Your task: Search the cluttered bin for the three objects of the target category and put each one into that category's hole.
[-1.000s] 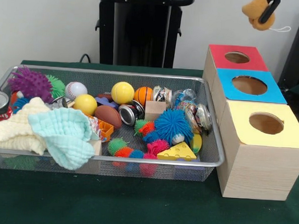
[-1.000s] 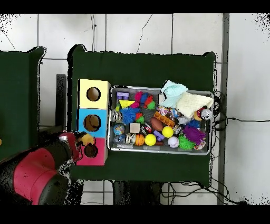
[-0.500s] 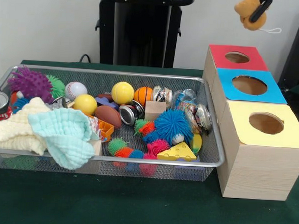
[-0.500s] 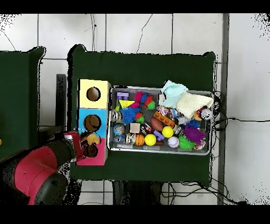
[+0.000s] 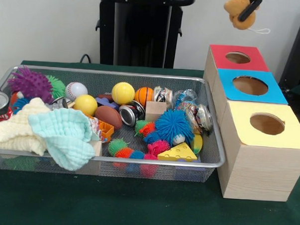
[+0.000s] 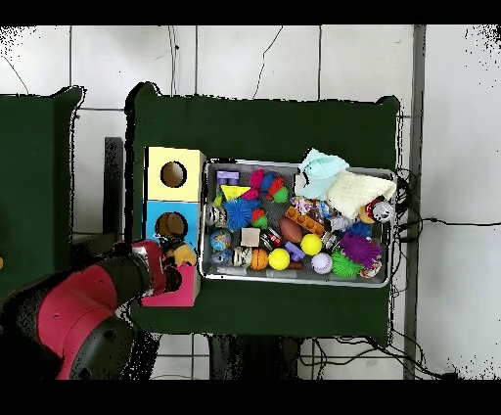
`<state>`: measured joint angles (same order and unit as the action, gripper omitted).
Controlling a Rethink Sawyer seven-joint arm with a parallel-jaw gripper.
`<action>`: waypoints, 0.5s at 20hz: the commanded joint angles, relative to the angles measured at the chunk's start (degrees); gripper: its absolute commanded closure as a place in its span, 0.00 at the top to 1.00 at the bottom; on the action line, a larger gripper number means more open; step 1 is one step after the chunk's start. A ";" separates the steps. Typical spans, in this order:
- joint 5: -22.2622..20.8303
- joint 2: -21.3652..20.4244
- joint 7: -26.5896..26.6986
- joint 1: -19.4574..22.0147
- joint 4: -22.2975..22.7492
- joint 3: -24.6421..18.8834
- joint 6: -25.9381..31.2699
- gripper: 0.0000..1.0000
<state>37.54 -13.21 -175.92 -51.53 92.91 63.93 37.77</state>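
High at the top right of the front view, my gripper (image 5: 247,7) is shut on an orange-tan plush toy (image 5: 234,5), whose white string loop dangles below it. The toy hangs above the front edge of the red-topped box (image 5: 227,50), well clear of its round hole (image 5: 237,57). In the overhead view the red arm ends in the gripper (image 6: 170,267), with the plush toy (image 6: 183,255) over the red box (image 6: 184,293), which the arm mostly hides. The wire mesh bin (image 5: 107,72) is full of mixed toys.
A blue-topped box (image 5: 270,96) and a yellow-topped box (image 5: 248,139) stand in a row with the red one, right of the bin. The bin holds balls, spiky toys, a blue spiky ball (image 5: 172,125), cans, a cheese wedge (image 5: 177,153) and folded cloths (image 5: 64,133).
The gripper has carried the plush toy leftward in the front view, from above the red box's right part to nearer its middle. Things in the bin have stayed put.
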 commanded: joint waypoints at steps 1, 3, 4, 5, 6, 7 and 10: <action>-0.36 2.66 -11.27 2.93 0.54 -3.88 -3.18 0.00; -0.22 3.68 -12.83 2.25 -0.54 -2.88 -0.95 0.00; -0.17 4.23 -13.43 2.05 -0.98 -2.48 -0.34 0.00; -0.11 5.51 -14.39 1.86 -1.66 -1.80 0.18 0.00; -0.04 6.79 -15.36 1.67 -2.33 -1.13 0.70 0.00; 0.12 8.56 -16.43 1.46 -2.62 -0.51 0.25 0.00; 0.93 10.64 -17.52 0.88 -2.08 -0.18 -1.39 0.00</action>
<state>37.55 -8.29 -175.93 -50.90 92.89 66.37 37.00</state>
